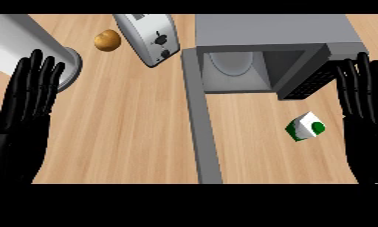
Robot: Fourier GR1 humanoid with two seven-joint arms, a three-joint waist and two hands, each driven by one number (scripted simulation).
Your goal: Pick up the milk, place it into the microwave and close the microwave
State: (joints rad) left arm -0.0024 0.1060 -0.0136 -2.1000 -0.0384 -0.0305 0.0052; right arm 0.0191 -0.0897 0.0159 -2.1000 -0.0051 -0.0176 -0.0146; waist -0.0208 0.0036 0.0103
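White and green, the milk (306, 126) lies untouched on the counter (133, 121) before the open microwave (273, 46), near the right hand (359, 106); we find both hands, left hand (29, 101) included, straight-fingered and empty, so every step remains.

The bench (125, 136) looks like pale, matt wood; the microwave (273, 28) and toaster (151, 38) beyond the fingers (33, 78) look smooth grey metal.

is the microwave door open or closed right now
Open. The microwave shows its cavity, with the turntable plate visible inside, and its door swings out toward the robot across the counter. The milk is outside, on the counter.
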